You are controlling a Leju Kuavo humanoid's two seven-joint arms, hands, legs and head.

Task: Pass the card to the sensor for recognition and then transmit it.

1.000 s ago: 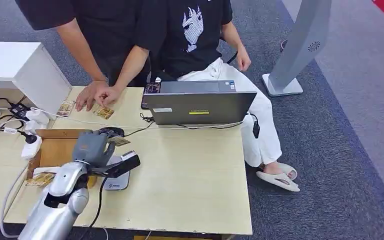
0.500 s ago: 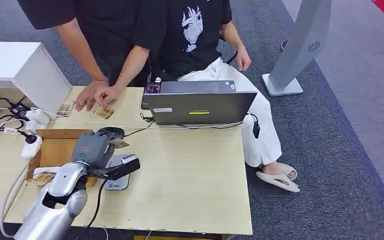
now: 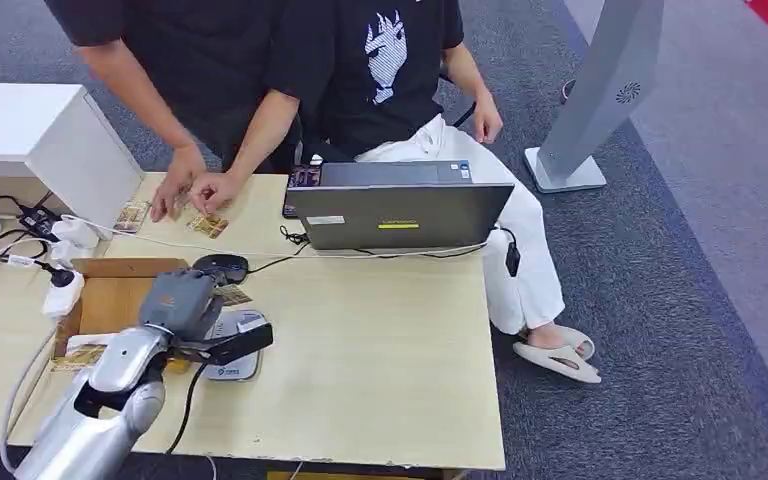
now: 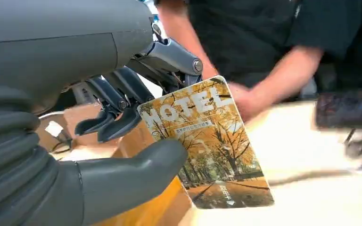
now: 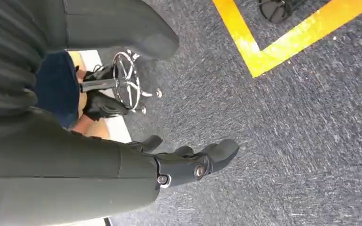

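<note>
You see the pale wooden table [image 3: 380,340] carrying a grey open laptop [image 3: 398,212] at its far side. Your left hand [image 3: 185,300] pinches the autumn-tree hotel card [image 4: 207,143] over the small grey sensor pad [image 3: 232,362]. Your right hand [image 5: 188,162] hangs with fingers apart, holding nothing.

Grey carpet floor [image 3: 680,300], light wooden table [image 3: 390,340], white cabinet [image 3: 20,125]

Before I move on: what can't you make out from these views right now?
- Sensor: head view, the left hand covers much of it; any gap between it and the card is unreadable.
- Cards by the people's hands: too small to read.
- Laptop screen: faces away.
- Right hand: hangs over carpet.
</note>
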